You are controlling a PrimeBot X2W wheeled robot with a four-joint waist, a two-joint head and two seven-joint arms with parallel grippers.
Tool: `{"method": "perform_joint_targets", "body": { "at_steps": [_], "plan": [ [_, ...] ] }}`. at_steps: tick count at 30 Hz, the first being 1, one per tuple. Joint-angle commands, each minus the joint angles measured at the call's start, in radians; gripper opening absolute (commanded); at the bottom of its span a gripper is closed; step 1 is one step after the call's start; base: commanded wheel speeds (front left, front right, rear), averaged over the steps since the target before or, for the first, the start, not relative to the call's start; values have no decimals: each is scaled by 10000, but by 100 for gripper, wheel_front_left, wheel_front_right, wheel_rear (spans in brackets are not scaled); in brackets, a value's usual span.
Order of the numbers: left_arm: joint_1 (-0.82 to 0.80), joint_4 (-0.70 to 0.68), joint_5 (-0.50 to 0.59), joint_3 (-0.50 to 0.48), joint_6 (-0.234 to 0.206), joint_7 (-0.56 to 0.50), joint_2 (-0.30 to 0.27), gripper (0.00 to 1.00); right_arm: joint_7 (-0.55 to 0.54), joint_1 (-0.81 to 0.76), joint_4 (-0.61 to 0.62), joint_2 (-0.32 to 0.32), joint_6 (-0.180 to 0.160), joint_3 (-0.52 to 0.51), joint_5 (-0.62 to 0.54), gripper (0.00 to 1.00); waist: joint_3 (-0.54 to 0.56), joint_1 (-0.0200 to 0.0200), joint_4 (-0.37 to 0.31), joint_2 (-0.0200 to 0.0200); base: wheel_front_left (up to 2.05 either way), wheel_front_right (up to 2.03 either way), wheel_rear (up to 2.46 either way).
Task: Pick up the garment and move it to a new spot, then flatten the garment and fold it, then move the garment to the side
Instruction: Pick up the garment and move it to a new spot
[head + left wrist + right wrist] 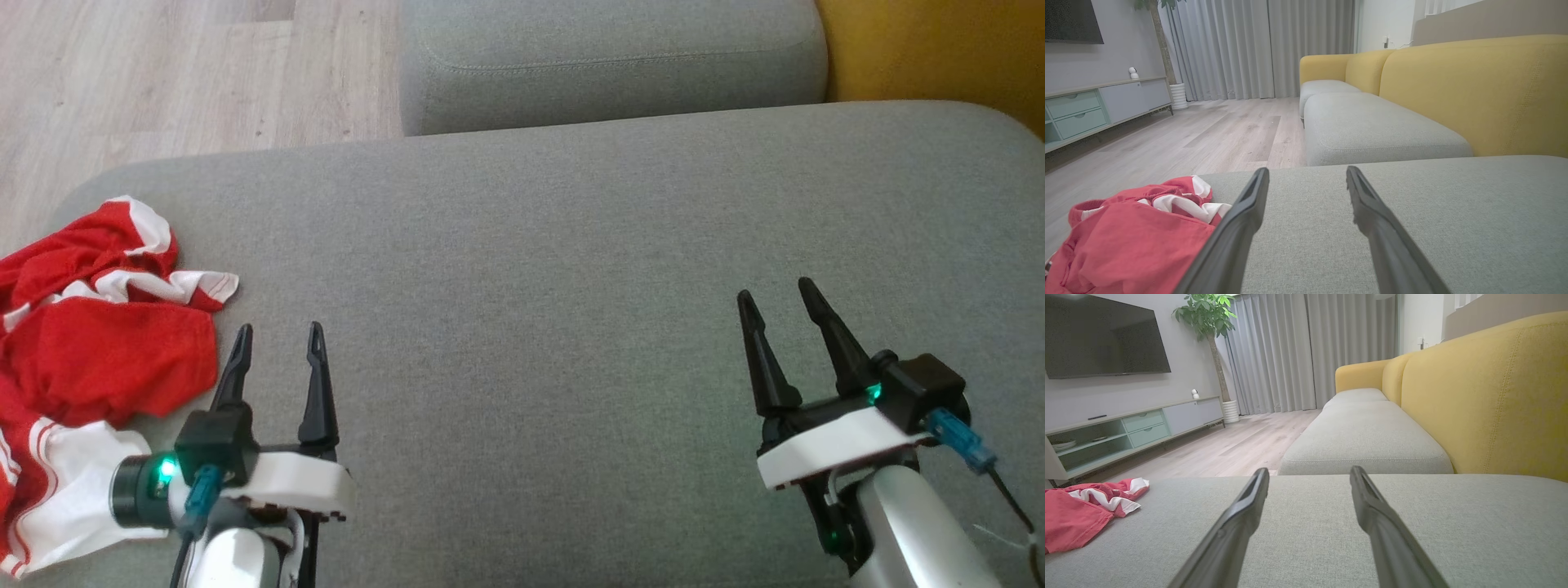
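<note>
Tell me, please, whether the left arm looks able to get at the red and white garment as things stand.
Probably yes: the garment lies crumpled on the grey cushion right beside the left gripper, whose fingers stand open, and nothing lies between them.

A big grey cushion (571, 245) holds everything. It is soft and flat. It spreads out under both pincers and far ahead of their tips. A red and white garment (90, 327) lies on it in a crumpled heap. The heap is just to the left of the left pincer (279, 327), right by its left finger, and it reaches back beside the wrist. It is hard to tell if cloth and finger touch. The heap is well apart from the right pincer (775, 287), far off to its left. Ahead of the pincers sits a second grey cushion (612, 65). Left of that one is a pale wood floor (163, 82).
</note>
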State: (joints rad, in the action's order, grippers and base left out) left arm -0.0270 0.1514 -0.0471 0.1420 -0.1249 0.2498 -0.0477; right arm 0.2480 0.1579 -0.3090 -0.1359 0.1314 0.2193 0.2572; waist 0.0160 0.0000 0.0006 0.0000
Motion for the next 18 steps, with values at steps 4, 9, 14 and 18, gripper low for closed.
{"method": "perform_joint_targets", "body": {
  "at_steps": [4, 9, 14, 18],
  "plan": [
    [-574, -289, -105, -426, -39, 120, -50, 100, 137, 491, 172, -32, -7, 171, 135, 100, 1, 0, -7, 0, 0, 0, 0],
    [-570, -174, -298, -539, -67, 120, -40, 100, 137, 486, -60, 35, -7, 74, 354, 100, 12, 0, -4, 0, 0, 0, 0],
    [-580, 82, -823, -702, -22, 120, -31, 100, 137, 491, -344, 120, -7, -74, 531, 100, 56, 0, 59, 0, 0, 0, 0],
    [-623, 182, -934, -694, 22, 120, -29, 100, 137, 451, -462, 206, -7, -111, 630, 100, 133, 0, 260, 0, 0, 0, 0]
  ]
}}
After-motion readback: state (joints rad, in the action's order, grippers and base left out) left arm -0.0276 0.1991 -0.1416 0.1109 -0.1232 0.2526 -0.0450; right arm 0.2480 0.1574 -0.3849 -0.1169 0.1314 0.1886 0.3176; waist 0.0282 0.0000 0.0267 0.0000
